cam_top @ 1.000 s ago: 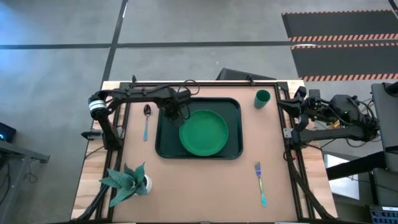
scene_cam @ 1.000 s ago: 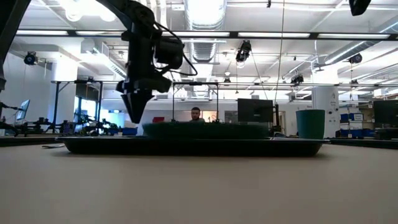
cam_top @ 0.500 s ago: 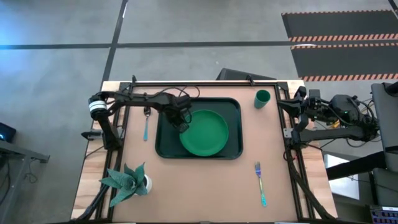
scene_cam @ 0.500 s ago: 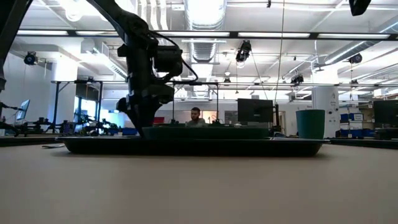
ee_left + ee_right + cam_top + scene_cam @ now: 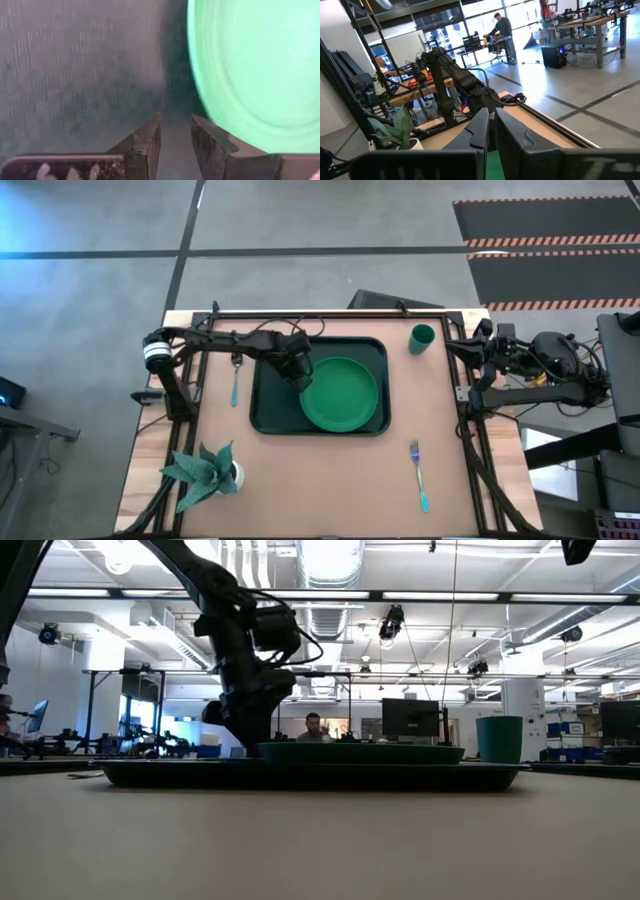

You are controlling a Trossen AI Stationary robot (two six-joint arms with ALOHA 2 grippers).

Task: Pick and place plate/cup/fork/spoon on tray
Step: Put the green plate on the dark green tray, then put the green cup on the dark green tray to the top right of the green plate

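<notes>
- High view: the left gripper (image 5: 300, 373) sat low over the tray (image 5: 265, 415), at the plate's left rim. A second earlier the plate (image 5: 341, 394) lay nearer the tray's middle; it had since slid away from the gripper toward the tray's right side, and the gripper followed it. Read: a nudge to seat the plate, not a carry.
- High view, rest: the spoon (image 5: 236, 370) lay on the table just behind the left gripper, outside the tray's left rim. The cup (image 5: 422, 338) stood off the tray's far right corner and the fork (image 5: 419, 474) lay well clear toward the front; none of the three had moved.
- Low view: the left gripper (image 5: 250, 735) was down at the rim of the plate (image 5: 360, 751), lower and further right than a second ago. Plate flat inside the tray (image 5: 310, 774).
- Left wrist view: fingers (image 5: 148, 142) stood a small gap apart with only tray floor between them; plate (image 5: 255, 70) just beside one tip, not gripped. So released, pushing at most.
- Right wrist view: the right gripper (image 5: 490, 131) was clenched on nothing, parked at the table's right edge.
- Judgement: plate step essentially done; cup, fork and spoon still to go.
</notes>
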